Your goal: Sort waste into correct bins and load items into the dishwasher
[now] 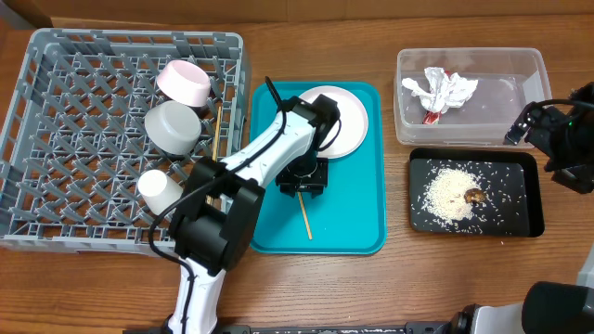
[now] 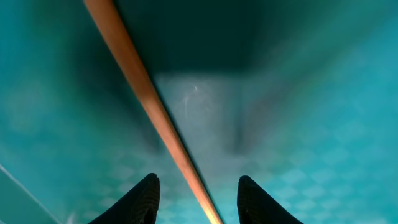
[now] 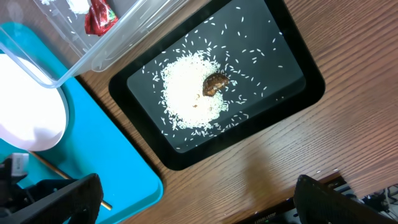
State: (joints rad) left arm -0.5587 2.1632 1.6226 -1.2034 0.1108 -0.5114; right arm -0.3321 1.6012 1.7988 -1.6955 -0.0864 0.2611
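Note:
My left gripper is low over the teal serving tray, open, with a finger on each side of a wooden chopstick lying on the tray; the left wrist view shows the stick between the fingertips, which are not touching it. The white plate lies on the tray behind the gripper. A second chopstick, the pink bowl, grey bowl and white cup sit in the grey dish rack. My right gripper is open and empty above the table.
The clear tub holds the crumpled napkin and red packet. The black tray holds rice and the brown scrap. My left arm reaches across the rack's right wall.

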